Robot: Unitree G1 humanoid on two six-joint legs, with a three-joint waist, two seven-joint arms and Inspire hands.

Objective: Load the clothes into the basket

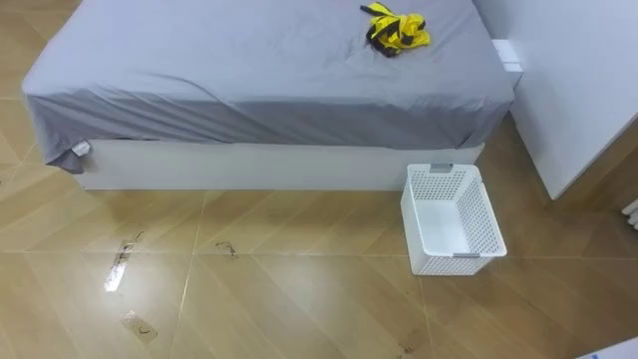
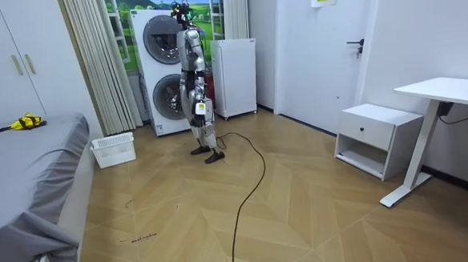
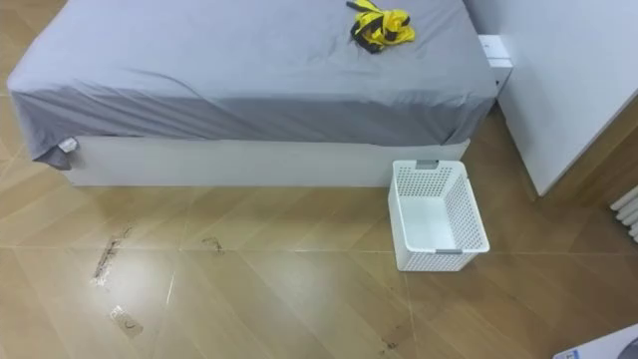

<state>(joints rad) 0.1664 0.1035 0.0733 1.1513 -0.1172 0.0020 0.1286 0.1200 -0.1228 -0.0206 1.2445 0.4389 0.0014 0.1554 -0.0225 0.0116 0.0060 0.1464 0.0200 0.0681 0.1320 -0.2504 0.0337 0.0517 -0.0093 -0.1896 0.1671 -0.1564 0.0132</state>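
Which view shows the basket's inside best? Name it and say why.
The left eye view: it looks down into the basket, empty, beside the bed. The right eye view shows much the same. The room view shows its side, far off.

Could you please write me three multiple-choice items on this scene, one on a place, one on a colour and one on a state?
1. Where do the clothes lie?
A on the bed
B under it
C on a chair

2. What colour is the basket?
A blue
B red
C white

3. What state is the basket in?
A tipped over
B upright and empty
C full

Answers:
1 A, the yellow and black clothes rest on the grey sheet.
2 C, its perforated walls are white.
3 B, its opening faces up and its bare bottom shows.
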